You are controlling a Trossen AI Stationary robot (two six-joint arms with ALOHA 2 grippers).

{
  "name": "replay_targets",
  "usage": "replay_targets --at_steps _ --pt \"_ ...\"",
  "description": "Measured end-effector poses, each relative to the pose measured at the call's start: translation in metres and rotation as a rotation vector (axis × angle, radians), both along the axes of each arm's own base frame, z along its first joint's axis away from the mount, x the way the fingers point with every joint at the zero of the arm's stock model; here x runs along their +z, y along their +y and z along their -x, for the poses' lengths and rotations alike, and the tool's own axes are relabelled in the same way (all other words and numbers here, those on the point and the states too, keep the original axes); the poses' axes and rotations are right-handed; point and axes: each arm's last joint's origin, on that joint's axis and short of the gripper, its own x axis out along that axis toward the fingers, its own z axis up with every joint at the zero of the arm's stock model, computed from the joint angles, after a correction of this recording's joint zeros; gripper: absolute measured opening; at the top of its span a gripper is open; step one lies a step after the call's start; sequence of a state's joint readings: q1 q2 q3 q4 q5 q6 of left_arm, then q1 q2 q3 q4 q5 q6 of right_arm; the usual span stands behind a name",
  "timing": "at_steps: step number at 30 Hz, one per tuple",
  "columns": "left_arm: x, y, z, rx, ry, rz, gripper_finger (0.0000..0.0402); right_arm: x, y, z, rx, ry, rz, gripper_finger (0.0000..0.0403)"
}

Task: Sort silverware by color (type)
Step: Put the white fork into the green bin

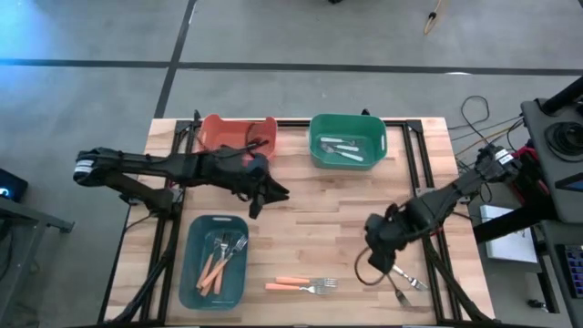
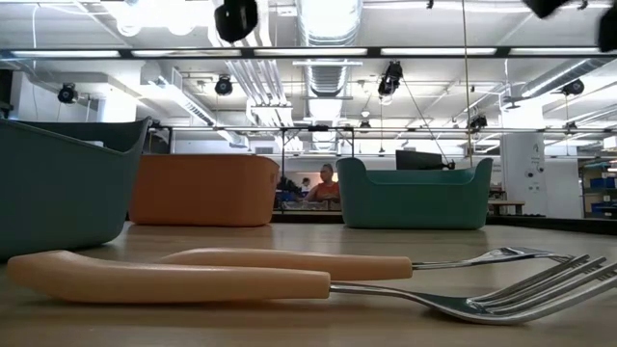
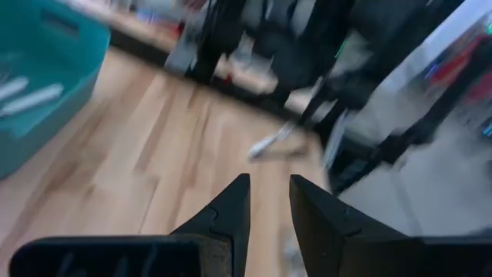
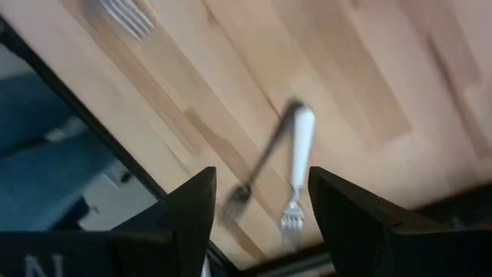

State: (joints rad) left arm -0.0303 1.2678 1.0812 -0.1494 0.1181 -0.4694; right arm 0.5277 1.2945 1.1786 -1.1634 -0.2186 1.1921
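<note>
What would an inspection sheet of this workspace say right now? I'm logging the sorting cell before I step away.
Surface: wooden table, bare between the bins.
Job's things: orange-handled forks in the blue bin; two more orange-handled forks loose on the table; white-handled pieces in the green bin; white-handled fork and a dark utensil loose below the right gripper.
Clutter: nothing seen.
Grippers: left gripper mid-table, empty, fingers slightly apart; right gripper open above the loose fork.
Cables: loose wires off the table's right edge.
Surroundings: orange bin; a person far behind in the low view.
</note>
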Motion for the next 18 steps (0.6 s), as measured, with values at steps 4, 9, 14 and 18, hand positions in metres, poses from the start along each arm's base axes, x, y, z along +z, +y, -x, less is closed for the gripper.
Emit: replay_targets --at_steps 4,9,14,18 --pt "0.009 0.001 0.014 0.044 -0.206 0.024 0.0075 -0.024 0.014 0.016 0.027 0.087 -0.002 0.0198" --pt "0.019 0.006 0.027 0.184 -0.339 0.0 0.0075 -0.057 0.025 0.028 0.038 0.108 -0.028 0.0198" --pt "0.023 0.01 0.033 0.312 -0.354 -0.026 0.0075 -0.087 0.025 0.041 0.004 0.13 0.026 0.0198" --pt "0.022 0.01 0.033 0.318 -0.351 -0.026 0.0075 -0.101 0.024 0.044 0.01 0.112 0.019 0.0198"
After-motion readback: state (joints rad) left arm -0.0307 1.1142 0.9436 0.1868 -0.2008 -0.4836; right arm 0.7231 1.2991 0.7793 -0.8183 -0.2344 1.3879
